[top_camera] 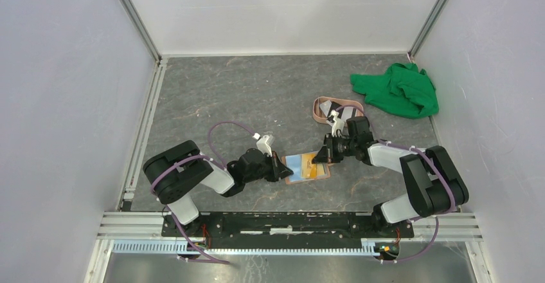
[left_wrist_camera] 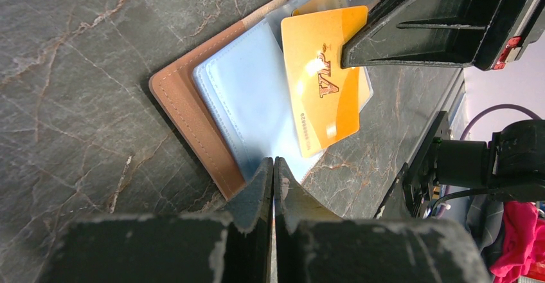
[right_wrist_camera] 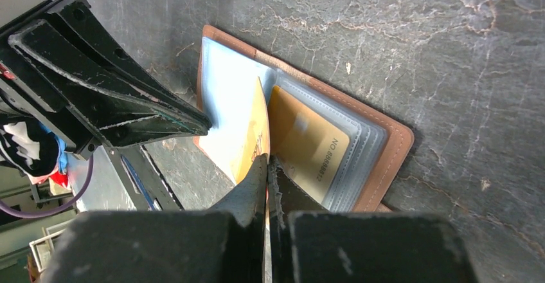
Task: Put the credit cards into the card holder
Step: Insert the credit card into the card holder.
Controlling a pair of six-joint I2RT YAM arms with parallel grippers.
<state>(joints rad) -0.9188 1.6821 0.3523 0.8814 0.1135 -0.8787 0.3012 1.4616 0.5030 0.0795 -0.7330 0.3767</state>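
The tan-brown card holder (top_camera: 307,167) lies open on the table between both grippers, its clear pocket pages (left_wrist_camera: 247,96) showing. My left gripper (left_wrist_camera: 274,164) is shut on the near edge of a pocket page. My right gripper (right_wrist_camera: 267,162) is shut on an orange-yellow credit card (left_wrist_camera: 324,87), held on edge over the open card holder (right_wrist_camera: 385,161), with its lower edge at the pages. Another gold card (right_wrist_camera: 308,145) sits inside a pocket. The left gripper (right_wrist_camera: 204,123) meets the page from the opposite side, and the right gripper (left_wrist_camera: 350,54) shows in the left wrist view.
A pink oval tray (top_camera: 319,107) with more cards stands behind the right gripper. A crumpled green cloth (top_camera: 398,90) lies at the back right. White walls close in the table on three sides.
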